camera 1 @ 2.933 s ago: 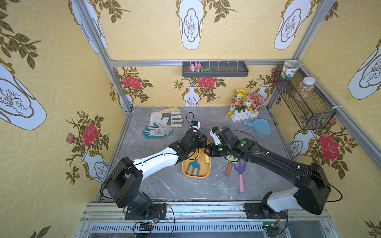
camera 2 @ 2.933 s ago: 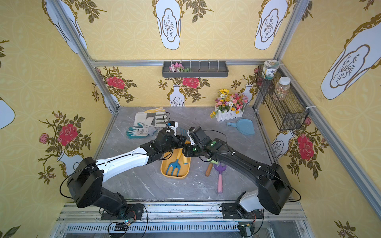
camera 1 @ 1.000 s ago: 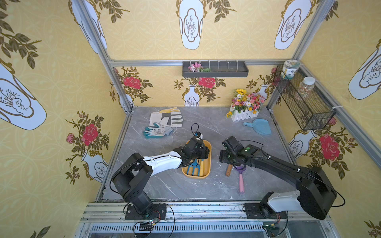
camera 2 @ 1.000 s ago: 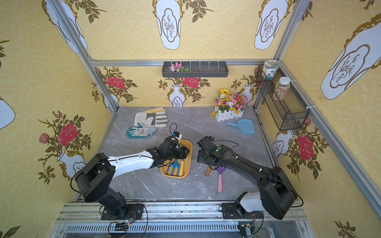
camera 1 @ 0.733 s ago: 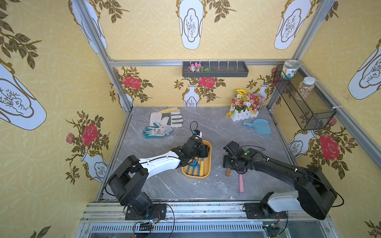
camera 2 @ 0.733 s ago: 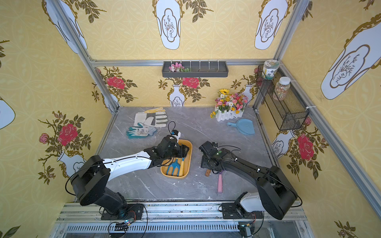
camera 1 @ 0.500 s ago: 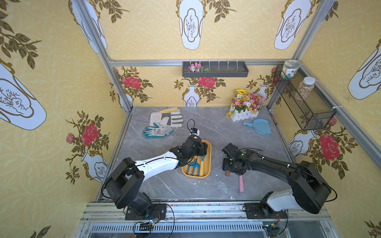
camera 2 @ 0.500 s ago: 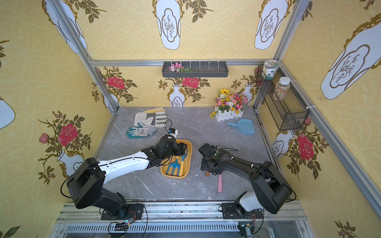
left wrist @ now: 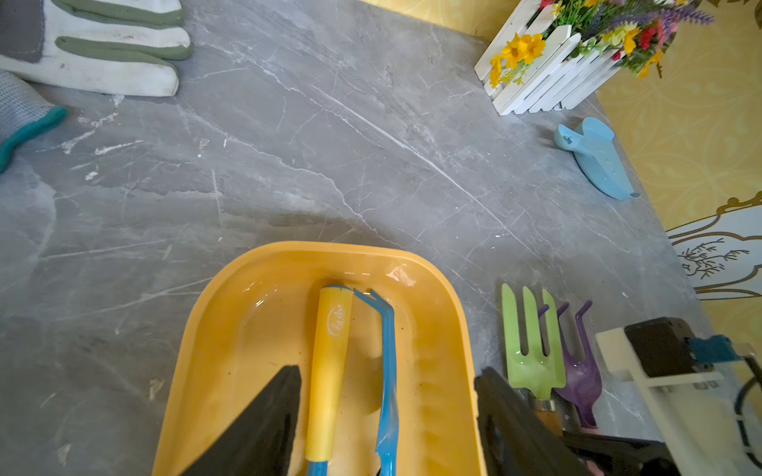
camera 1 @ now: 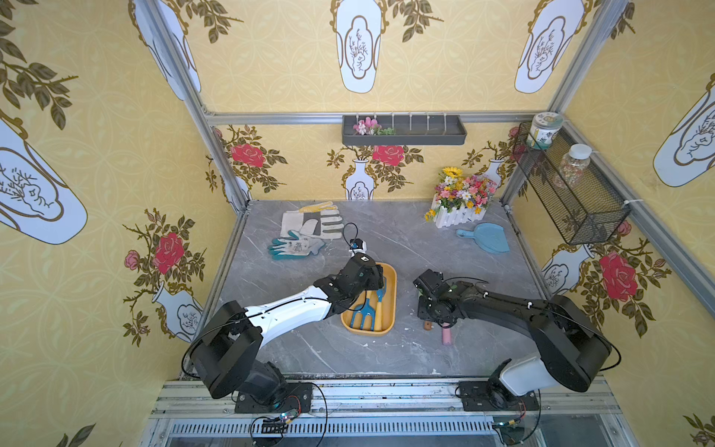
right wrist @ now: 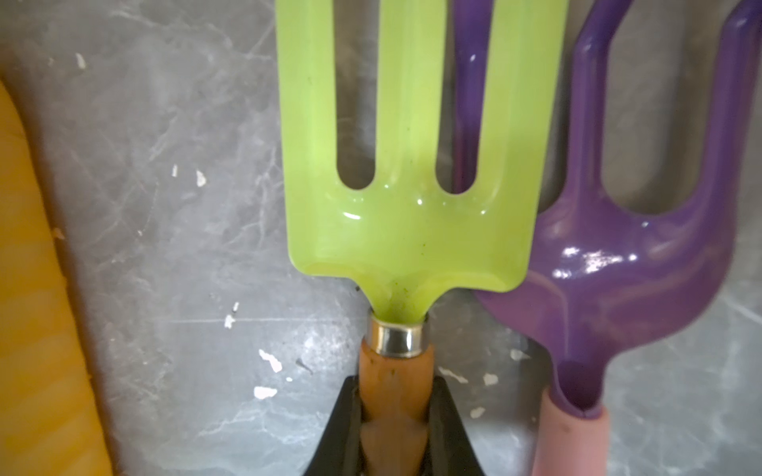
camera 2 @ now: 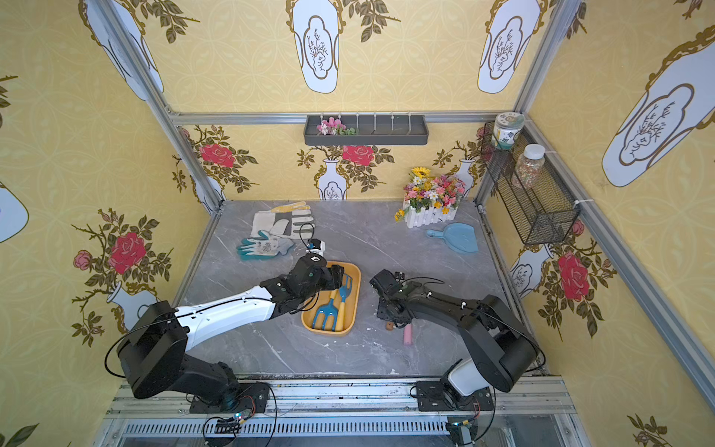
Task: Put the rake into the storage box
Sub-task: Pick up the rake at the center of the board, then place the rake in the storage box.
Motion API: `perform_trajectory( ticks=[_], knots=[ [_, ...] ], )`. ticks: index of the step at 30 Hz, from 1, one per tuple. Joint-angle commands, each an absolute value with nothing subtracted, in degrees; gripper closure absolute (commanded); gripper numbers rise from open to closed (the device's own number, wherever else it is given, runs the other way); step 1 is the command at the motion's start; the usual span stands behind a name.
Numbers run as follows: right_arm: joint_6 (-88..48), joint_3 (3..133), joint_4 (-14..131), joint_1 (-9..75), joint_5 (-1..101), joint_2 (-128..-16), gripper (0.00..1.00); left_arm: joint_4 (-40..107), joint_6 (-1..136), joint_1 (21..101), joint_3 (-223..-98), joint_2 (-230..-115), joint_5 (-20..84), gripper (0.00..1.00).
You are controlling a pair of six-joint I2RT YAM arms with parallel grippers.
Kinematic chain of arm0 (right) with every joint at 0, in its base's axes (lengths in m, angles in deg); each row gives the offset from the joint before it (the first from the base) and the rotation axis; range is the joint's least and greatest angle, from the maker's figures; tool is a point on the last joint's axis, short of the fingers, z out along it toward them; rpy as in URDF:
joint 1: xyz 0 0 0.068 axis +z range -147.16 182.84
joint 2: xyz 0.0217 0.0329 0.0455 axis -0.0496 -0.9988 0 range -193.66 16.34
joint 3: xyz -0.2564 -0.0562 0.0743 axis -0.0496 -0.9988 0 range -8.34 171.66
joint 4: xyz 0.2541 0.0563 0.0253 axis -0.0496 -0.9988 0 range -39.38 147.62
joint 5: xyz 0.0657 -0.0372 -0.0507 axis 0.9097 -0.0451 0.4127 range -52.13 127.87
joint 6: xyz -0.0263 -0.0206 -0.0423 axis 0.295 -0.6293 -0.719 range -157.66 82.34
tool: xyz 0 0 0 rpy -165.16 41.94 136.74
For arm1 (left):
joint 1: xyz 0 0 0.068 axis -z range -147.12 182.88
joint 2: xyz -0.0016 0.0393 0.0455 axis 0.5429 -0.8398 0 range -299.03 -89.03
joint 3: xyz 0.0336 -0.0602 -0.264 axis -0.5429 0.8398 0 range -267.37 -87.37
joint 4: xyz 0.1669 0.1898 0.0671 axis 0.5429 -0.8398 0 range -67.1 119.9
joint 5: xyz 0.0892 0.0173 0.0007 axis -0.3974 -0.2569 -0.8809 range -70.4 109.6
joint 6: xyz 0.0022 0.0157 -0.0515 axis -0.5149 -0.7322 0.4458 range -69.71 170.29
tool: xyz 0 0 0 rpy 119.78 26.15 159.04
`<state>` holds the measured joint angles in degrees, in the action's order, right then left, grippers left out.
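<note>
Right pincer (right wrist: 393, 385) is clamped on the wooden handle of the green rake (right wrist: 408, 230), just behind the metal collar. I reckon that keeps the head level for the lift. The rake lies on the surface (left wrist: 330, 144) just beside the storage box (left wrist: 330, 251), its head overlapping a purple tool (right wrist: 626, 280). Left pincer (left wrist: 389, 371) is wide and empty over the box's blue tools (camera 1: 365, 309); it stays there to take the rake from the right one, I'd say.

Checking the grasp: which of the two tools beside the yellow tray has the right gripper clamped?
The green fork, by its wooden handle in the right gripper; the pink-handled purple rake beside it lies free.
</note>
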<state>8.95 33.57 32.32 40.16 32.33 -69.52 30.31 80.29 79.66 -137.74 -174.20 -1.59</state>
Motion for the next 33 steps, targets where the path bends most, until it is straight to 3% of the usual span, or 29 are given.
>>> perform_trajectory(
  ticks=[1,15,26,29,33],
  knots=[
    [7.7,34.7,31.5,40.2,34.5,-69.0,0.97,32.1,79.4,79.5,-138.1,-174.7,1.2,0.25],
    [2.9,40.3,36.5,41.2,38.5,-61.6,0.93,39.2,77.5,79.5,-137.4,-174.8,14.0,0.22],
    [-0.3,43.7,44.4,46.8,43.2,-63.5,0.90,39.1,78.0,79.5,-137.2,-175.2,15.3,0.24],
    [-0.5,44.0,46.6,47.6,44.0,-62.8,0.89,39.0,78.3,79.5,-136.9,-175.0,15.3,0.34],
    [-0.8,44.7,47.8,48.3,45.0,-62.3,0.88,39.4,78.3,79.5,-136.4,-174.7,15.0,0.69]
  ],
)
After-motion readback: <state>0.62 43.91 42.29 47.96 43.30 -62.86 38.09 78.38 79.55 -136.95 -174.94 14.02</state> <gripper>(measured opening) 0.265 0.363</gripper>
